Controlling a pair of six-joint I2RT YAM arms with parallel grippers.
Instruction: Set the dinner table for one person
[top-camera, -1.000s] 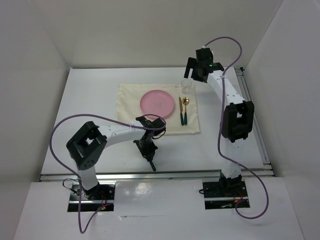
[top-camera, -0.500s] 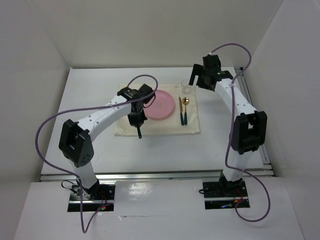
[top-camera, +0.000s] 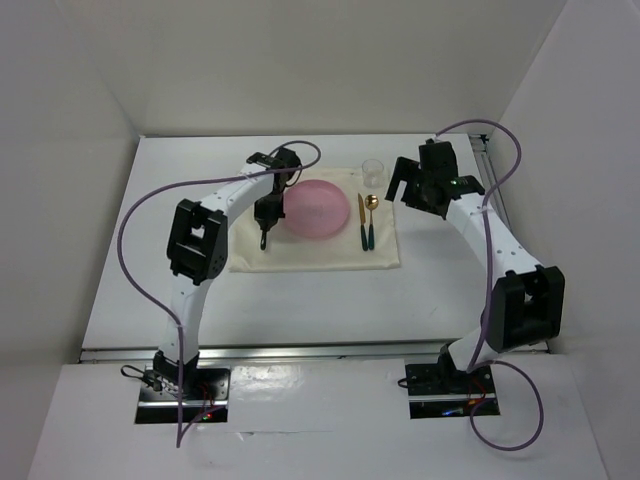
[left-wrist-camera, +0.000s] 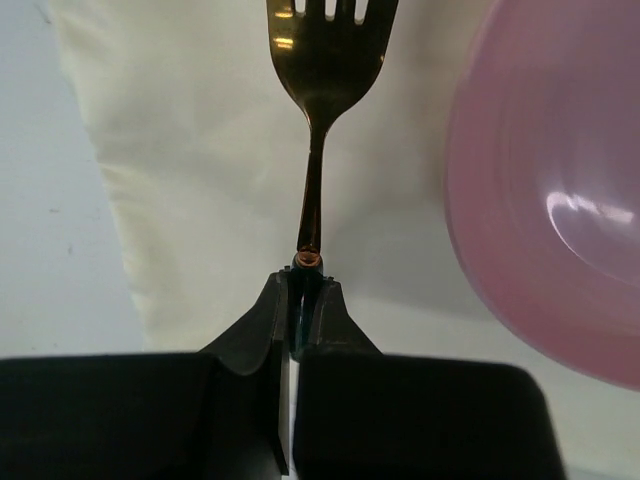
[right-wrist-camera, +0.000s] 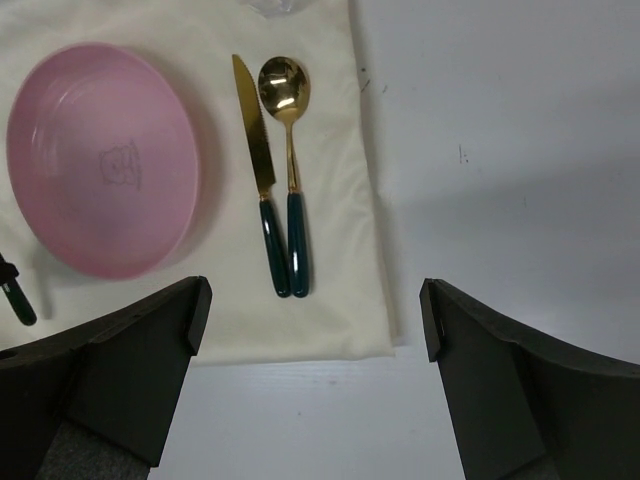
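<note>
I'm on the fork step: my left end effector (left-wrist-camera: 303, 300) pinches the fork (left-wrist-camera: 320, 60) by its handle end over the placemat (left-wrist-camera: 200, 150), just left of the pink plate (left-wrist-camera: 550, 200), so next I should lower it flat and let go. My right end effector (right-wrist-camera: 312, 288) hangs spread and empty near the knife (right-wrist-camera: 255, 130) and spoon (right-wrist-camera: 287, 100). The plate holds nothing and the glass (top-camera: 373, 170) looks empty; all of it sits on the bench (top-camera: 180, 290).

Dinner table (top-camera: 330, 310): flat matte-white rectangle, metal rails near and right.
</note>
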